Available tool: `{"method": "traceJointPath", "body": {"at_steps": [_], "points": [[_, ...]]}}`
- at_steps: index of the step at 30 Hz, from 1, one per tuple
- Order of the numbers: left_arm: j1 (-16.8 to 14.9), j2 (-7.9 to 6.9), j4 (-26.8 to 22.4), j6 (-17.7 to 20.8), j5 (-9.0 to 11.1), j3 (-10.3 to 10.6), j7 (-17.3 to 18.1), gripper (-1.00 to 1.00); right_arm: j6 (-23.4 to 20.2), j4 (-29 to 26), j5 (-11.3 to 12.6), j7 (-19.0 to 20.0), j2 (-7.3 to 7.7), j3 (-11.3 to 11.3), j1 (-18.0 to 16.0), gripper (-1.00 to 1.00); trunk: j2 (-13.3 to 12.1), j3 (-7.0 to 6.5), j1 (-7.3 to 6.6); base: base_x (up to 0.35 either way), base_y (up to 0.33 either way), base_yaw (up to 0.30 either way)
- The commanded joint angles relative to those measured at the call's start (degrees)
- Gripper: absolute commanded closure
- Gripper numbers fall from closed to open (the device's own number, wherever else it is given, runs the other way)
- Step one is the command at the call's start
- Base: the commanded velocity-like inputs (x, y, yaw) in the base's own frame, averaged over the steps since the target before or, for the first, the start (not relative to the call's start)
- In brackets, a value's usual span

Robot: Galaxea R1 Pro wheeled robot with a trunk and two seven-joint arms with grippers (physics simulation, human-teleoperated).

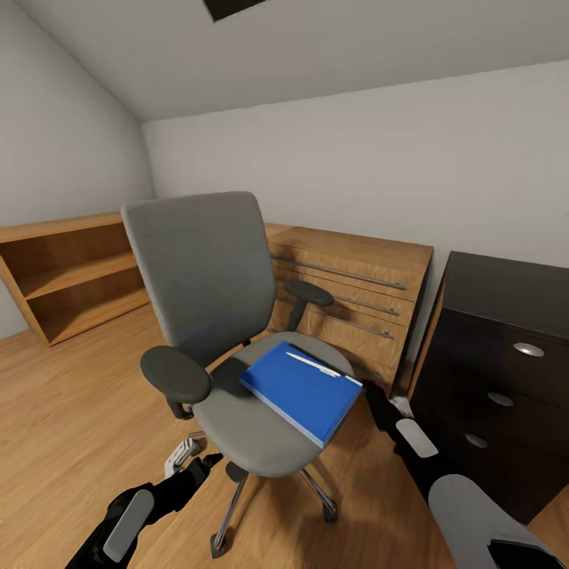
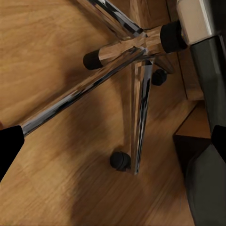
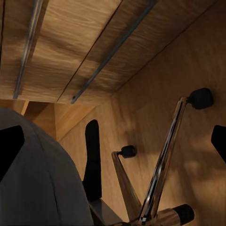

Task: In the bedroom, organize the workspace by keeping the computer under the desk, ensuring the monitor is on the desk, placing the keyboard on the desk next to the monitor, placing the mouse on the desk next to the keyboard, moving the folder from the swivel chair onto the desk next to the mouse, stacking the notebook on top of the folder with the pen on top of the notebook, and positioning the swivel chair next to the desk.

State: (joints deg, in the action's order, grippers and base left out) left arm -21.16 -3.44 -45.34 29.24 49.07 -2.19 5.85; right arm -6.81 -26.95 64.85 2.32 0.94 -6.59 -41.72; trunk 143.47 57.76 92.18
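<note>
We face the chair (image 1: pixel 229 316) from the head camera. It stands on the wood floor (image 1: pixel 71 411), its grey back upright, both black armrests in view. The folder (image 1: pixel 304 391) lies flat on the seat, toward the seat's right front edge, one corner reaching just past the rim. A white pen (image 1: pixel 314 364) rests on top of the folder, near its far edge.

Behind the chair stands a wood drawer unit (image 1: pixel 356 292) against the wall. An open wood shelf (image 1: pixel 67 273) stands at the left. A black drawer cabinet (image 1: pixel 498 379) stands at the right.

The left arm (image 1: pixel 150 498) extends low at the chair's left front, near the chrome base. The right arm (image 1: pixel 427 458) extends between the seat and the black cabinet.

In the left wrist view we see the chair base (image 2: pixel 136 52) from above, chrome legs ending in black castors. In the right wrist view we see the underside of the seat (image 3: pixel 37 179) and the base legs. The dark fingertips at each view's edges stand far apart with nothing between them; both grippers are wide open and hold nothing.
</note>
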Motion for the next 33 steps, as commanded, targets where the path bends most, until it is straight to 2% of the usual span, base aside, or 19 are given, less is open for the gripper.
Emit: {"method": "traceJointPath", "body": {"at_steps": [1,12,33], "points": [[-0.02,0.02,-0.01,0.38,0.13,-0.18,0.16,-1.0,-0.31,0.01,0.3,0.88,0.0,-0.3,-0.03,-1.0,0.02,0.05,-0.01,-0.005,-0.001,0.0],[0.05,0.01,-0.01,0.38,0.14,-0.18,0.18,-1.0,-0.23,0.15,0.3,3.12,0.18,-0.33,-0.03,-1.0,0.02,0.05,-0.01,-0.078,-0.047,0.0],[0.06,0.17,-0.01,0.38,0.15,-0.18,0.26,-1.0,-0.7,0.67,0.06,3.53,0.38,-0.28,0.32,-1.0,0.02,0.05,-0.01,-0.279,-0.162,0.0]]}}
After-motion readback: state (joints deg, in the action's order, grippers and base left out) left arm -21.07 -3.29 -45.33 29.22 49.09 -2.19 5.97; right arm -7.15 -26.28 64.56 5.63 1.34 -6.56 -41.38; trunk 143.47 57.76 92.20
